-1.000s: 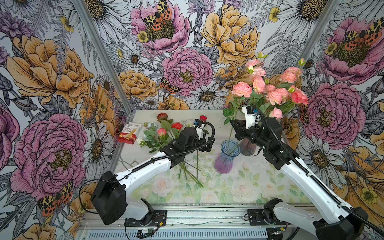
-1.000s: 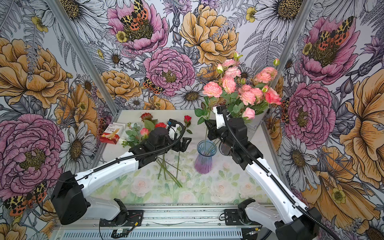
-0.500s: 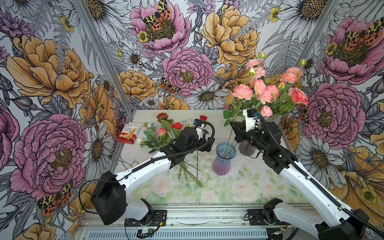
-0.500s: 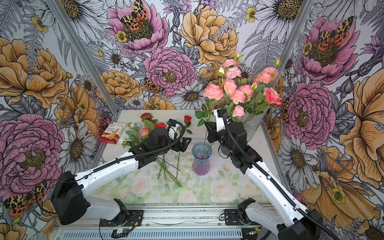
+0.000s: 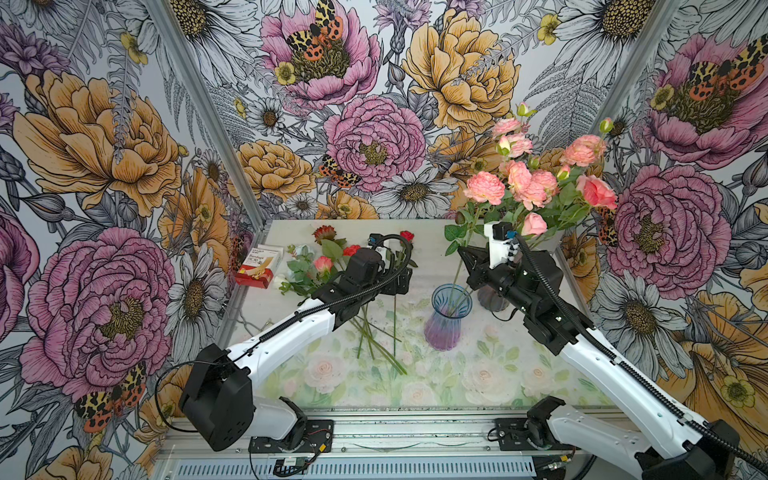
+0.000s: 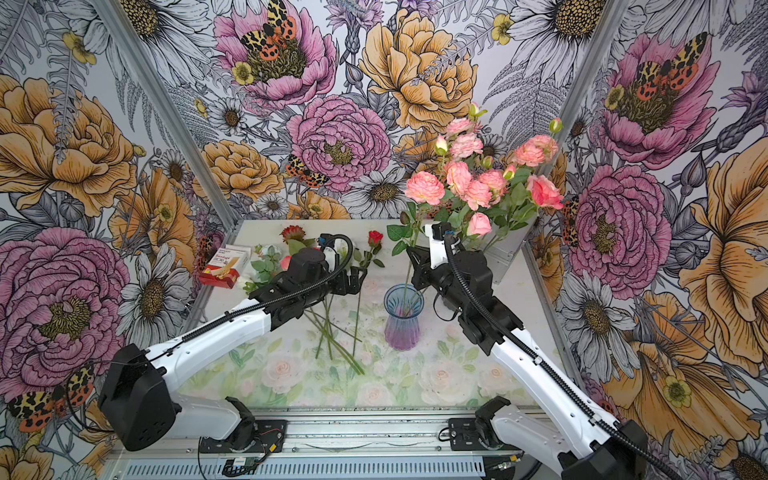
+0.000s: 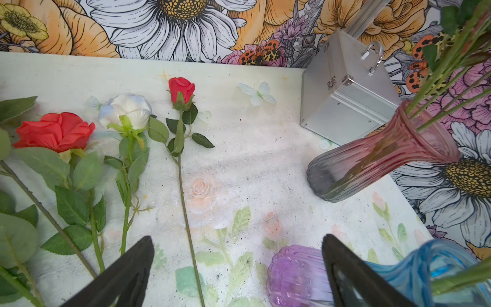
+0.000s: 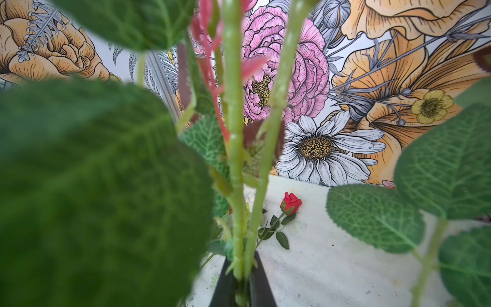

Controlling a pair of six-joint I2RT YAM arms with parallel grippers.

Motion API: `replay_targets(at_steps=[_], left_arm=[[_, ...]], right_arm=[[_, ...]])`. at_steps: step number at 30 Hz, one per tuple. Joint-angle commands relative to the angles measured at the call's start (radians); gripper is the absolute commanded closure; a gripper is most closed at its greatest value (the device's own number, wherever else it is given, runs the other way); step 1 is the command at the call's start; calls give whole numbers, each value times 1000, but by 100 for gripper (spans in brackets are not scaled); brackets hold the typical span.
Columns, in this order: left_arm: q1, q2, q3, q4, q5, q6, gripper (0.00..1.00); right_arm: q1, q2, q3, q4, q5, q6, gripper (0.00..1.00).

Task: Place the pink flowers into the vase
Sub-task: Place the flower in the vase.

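Since those long green-stemmed salmon-pink flowers (image 5: 523, 187) look feather-light but top-heavy and floppy, I reckon low on the stiff, slick stems is the spot to pinch. The right fingers (image 8: 261, 289) are clamped tight on one stem. The blooms fan out upper right in both top views, and the stem ends seem to dip into the ribbed blue-to-purple glass vase (image 5: 444, 328) at centre. The left fingers (image 7: 127, 268) are spread wide and empty above the pale surface (image 7: 265, 159).

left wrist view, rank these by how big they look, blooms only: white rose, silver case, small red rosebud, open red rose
1. silver case
2. open red rose
3. white rose, only a little smaller
4. small red rosebud
The case sits farthest back yet looks largest.
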Motion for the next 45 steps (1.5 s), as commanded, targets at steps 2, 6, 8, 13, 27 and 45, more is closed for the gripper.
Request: replay_targets(at_steps=[2, 6, 8, 13, 27, 45], left_arm=[[5, -7, 16, -20, -10, -23, 1], [6, -5, 23, -27, -8, -18, 1], [5, -6, 25, -29, -9, -17, 1], [10, -8, 29, -35, -10, -13, 1], [17, -16, 26, -45, -11, -10, 1], [81, 31, 39, -107, -3, -96, 1]], right_arm=[[18, 12, -50, -138, 16, -25, 100], [22, 1, -44, -156, 34, -30, 100], [22, -4, -44, -162, 39, -30, 98], [23, -6, -27, -176, 37, -33, 87], [32, -39, 48, -228, 43, -57, 53], [55, -131, 58, -249, 44, -74, 1]])
